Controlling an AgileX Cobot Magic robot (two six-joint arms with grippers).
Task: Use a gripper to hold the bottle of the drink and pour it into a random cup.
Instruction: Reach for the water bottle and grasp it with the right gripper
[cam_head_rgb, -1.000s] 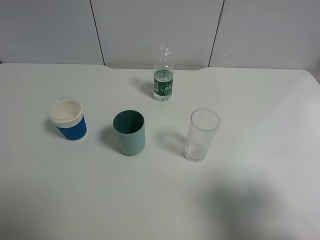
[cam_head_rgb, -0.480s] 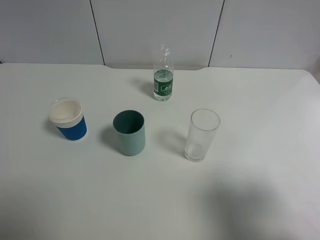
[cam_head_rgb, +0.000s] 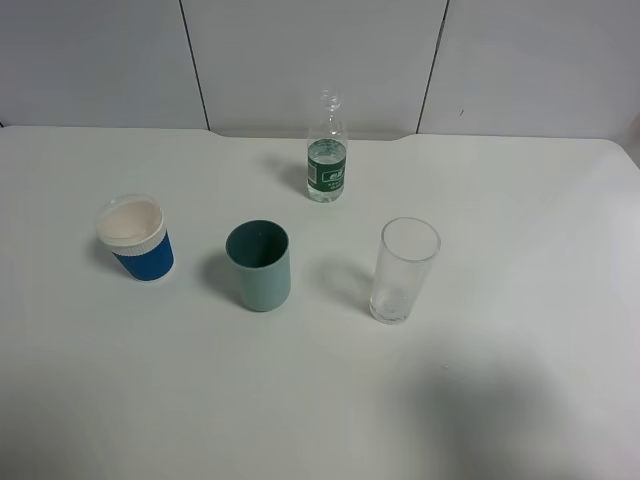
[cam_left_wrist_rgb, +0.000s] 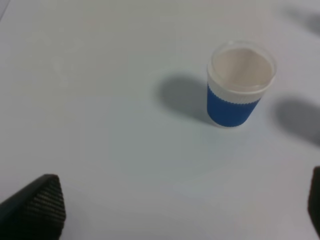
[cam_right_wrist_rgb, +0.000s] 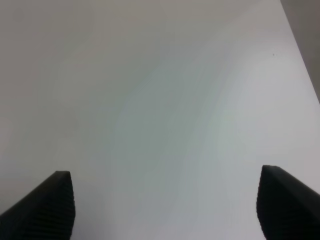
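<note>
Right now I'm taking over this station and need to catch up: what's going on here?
Nothing is being handled yet. The bottle stands untouched at the far side of the table, with the blue cup, teal cup and clear tumbler in a row nearer the camera. The left gripper and right gripper are both open and empty, above the tabletop.

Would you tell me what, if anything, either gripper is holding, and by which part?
Nothing: the left gripper and right gripper are open and empty; the bottle stands untouched.
</note>
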